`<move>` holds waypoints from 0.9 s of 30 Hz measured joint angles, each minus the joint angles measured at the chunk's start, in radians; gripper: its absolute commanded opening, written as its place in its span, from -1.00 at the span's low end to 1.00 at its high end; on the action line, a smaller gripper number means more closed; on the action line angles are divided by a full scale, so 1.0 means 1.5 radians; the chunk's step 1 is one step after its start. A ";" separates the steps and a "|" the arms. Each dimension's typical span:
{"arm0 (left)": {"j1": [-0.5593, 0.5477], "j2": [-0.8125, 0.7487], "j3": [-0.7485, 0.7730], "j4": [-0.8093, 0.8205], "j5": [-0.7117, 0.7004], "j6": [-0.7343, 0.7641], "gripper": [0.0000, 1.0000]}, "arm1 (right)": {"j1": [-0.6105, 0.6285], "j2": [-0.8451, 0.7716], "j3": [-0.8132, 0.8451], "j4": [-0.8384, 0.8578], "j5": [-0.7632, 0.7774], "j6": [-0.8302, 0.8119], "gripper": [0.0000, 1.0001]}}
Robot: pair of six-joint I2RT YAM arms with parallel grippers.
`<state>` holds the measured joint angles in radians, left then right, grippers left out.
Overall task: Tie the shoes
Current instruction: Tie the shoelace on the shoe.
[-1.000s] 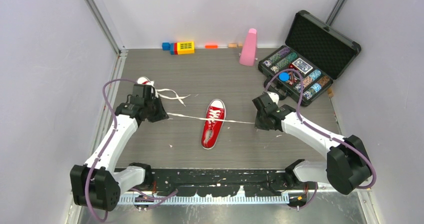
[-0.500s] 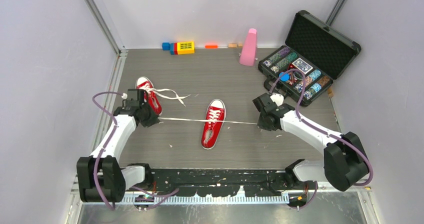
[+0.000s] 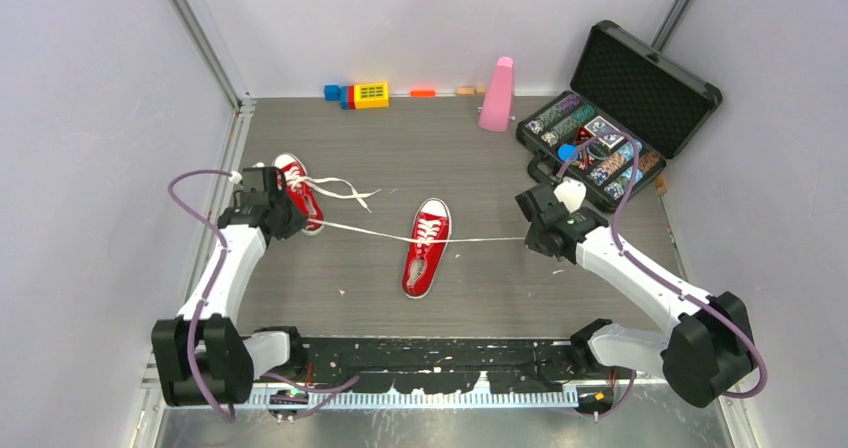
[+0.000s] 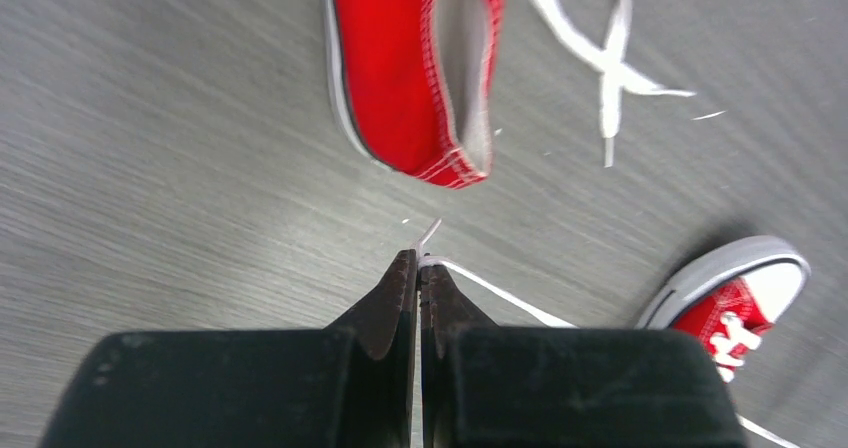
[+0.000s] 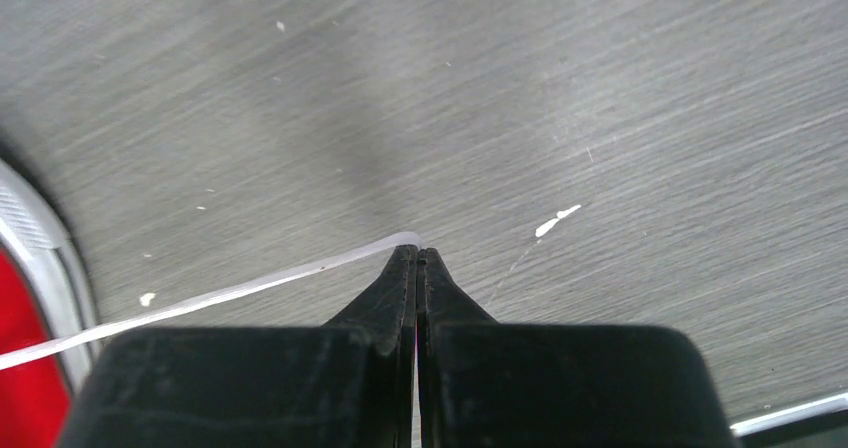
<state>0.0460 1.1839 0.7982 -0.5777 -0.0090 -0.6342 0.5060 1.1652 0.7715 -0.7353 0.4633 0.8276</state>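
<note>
Near the worktop [image 3: 480,158] middle, centre shoe [image 3: 427,248] is lying toe-far. Left hand [image 4: 418,268] is pinching left lace end [image 3: 365,232] and right hand [image 5: 417,258] is pinching right lace end [image 3: 480,240], stretching both outward, likely cinching a knot. Second shoe [image 3: 297,190] is sitting far-left, untied.

This is a robotics lab test cell. Plain pale walls [image 3: 100,118] and aluminium posts [image 3: 200,38] box in a grey table [image 3: 480,298]. White robot arms [image 3: 225,278] are bolted to a black rail [image 3: 430,353] at its near edge. Unrelated props lie about: toy blocks [image 3: 360,94], a pink metronome [image 3: 497,94] and a poker-chip case [image 3: 615,118].
</note>
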 measured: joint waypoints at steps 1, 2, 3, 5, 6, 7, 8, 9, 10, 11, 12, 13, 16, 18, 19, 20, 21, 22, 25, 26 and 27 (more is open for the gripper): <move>0.000 -0.013 0.010 0.001 -0.004 0.006 -1.00 | 0.000 0.000 0.012 -0.004 0.000 -0.004 -1.00; 0.000 -0.027 0.017 0.002 -0.006 0.010 -1.00 | 0.000 -0.001 0.023 -0.006 0.000 -0.007 -1.00; 0.000 -0.039 0.019 0.004 -0.006 0.011 -1.00 | 0.000 -0.002 0.033 -0.007 0.000 -0.009 -1.00; 0.000 -0.060 0.017 0.008 -0.005 0.011 -1.00 | 0.000 -0.008 0.038 -0.006 0.000 -0.009 -1.00; 0.000 -0.063 0.012 0.013 -0.005 0.009 -1.00 | 0.000 -0.011 0.036 -0.009 0.000 -0.007 -1.00; 0.000 -0.062 0.005 0.018 -0.004 0.007 -1.00 | 0.000 -0.014 0.031 -0.009 0.000 -0.004 -1.00; 0.000 -0.056 -0.008 0.026 -0.004 0.003 -1.00 | 0.000 -0.015 0.022 -0.010 0.001 0.001 -1.00; 0.000 -0.047 -0.024 0.034 -0.004 -0.002 -1.00 | 0.000 -0.015 0.009 -0.009 0.003 0.009 -1.00; 0.000 -0.033 -0.041 0.038 -0.005 -0.009 -1.00 | -0.001 -0.015 -0.004 -0.009 0.004 0.015 -1.00; 0.000 -0.019 -0.056 0.040 -0.005 -0.013 -1.00 | -0.002 -0.015 -0.022 -0.010 0.004 0.026 -1.00; 0.000 -0.004 -0.073 0.041 -0.007 -0.017 -1.00 | -0.003 -0.014 -0.040 -0.014 0.004 0.036 -1.00; 0.000 0.005 -0.085 0.040 -0.009 -0.023 -1.00 | -0.005 -0.014 -0.054 -0.019 0.004 0.046 -1.00; 0.000 0.014 -0.107 0.037 -0.016 -0.030 -1.00 | -0.009 -0.015 -0.071 -0.026 0.004 0.066 -1.00; 0.000 0.013 -0.107 0.053 -0.003 -0.015 -1.00 | -0.011 -0.015 -0.070 -0.020 0.004 0.066 -1.00; -0.001 0.013 -0.107 0.064 0.009 -0.001 -1.00 | -0.013 -0.015 -0.069 -0.014 -0.002 0.056 -1.00; -0.005 0.013 -0.104 0.066 0.018 0.015 -0.99 | -0.015 -0.014 -0.068 -0.009 -0.011 0.045 -1.00; -0.011 0.014 -0.096 0.066 0.035 0.039 -0.84 | -0.017 -0.011 -0.064 -0.003 -0.025 0.027 -0.99; -0.018 0.013 -0.091 0.066 0.044 0.053 -0.65 | -0.017 -0.003 -0.053 -0.002 -0.039 0.009 -1.00; -0.069 0.007 -0.063 0.060 0.047 0.092 0.02 | -0.017 0.028 -0.010 0.007 -0.077 -0.040 -0.64; -0.082 0.003 -0.057 0.058 0.047 0.103 0.18 | -0.017 0.031 -0.002 0.013 -0.085 -0.049 -0.43; -0.098 -0.002 -0.050 0.052 0.044 0.107 0.23 | -0.017 0.030 0.002 0.022 -0.098 -0.061 -0.24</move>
<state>-0.1013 1.1805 0.7235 -0.4992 0.0574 -0.4732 0.4801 1.2098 0.7742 -0.7021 0.3161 0.7368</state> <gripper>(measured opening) 0.460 0.140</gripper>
